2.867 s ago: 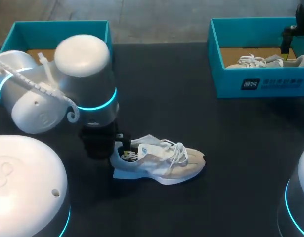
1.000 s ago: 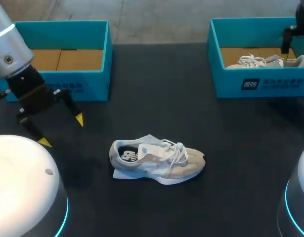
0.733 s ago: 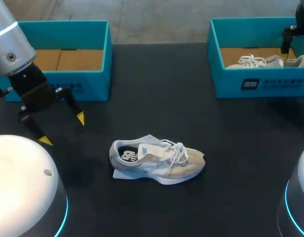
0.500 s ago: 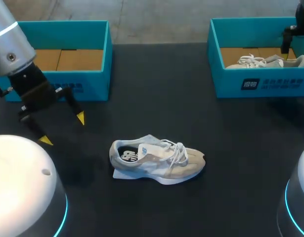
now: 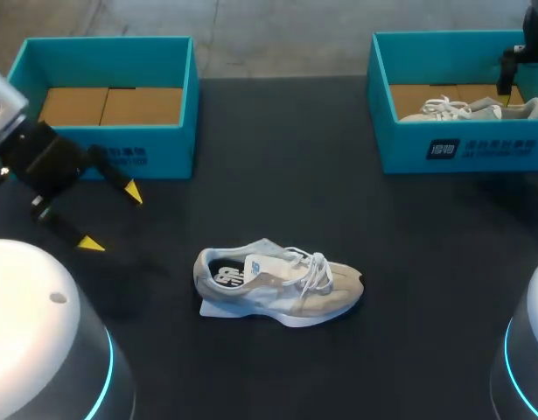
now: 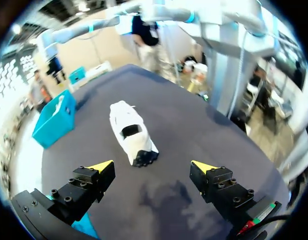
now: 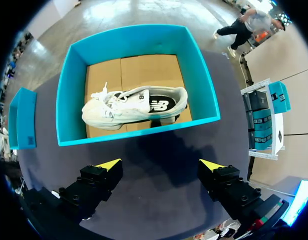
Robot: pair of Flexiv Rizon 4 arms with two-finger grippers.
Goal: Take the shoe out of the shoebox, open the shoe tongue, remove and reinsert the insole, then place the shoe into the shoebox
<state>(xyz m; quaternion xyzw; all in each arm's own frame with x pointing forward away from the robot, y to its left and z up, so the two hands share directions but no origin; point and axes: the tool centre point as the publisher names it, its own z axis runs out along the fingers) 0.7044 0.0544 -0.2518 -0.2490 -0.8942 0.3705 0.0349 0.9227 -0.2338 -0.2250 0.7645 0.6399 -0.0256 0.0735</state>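
A beige sneaker (image 5: 277, 284) with white laces stands upright on the black table, toe to the right; its insole shows in the opening. My left gripper (image 5: 111, 219) hangs open well to the left of its heel, in front of the left teal shoebox (image 5: 146, 157), whose cardboard floor is bare. From the left wrist, the sneaker (image 6: 129, 132) lies ahead of the open gripper (image 6: 152, 165), apart from it. A second sneaker (image 7: 136, 106) lies in the right teal shoebox (image 7: 138, 132). My right gripper (image 7: 161, 164) stands open high above that box's front wall.
The right shoebox (image 5: 461, 149) stands at the table's back right with the second sneaker (image 5: 470, 109) inside. Dark parts of my right arm (image 5: 512, 70) hang over its far right end. White arm housings fill the near corners.
My left arm has pulled away from the sneaker's heel to the left and, in the last second, shifted further left and turned. The sneaker and my right arm have stayed put.
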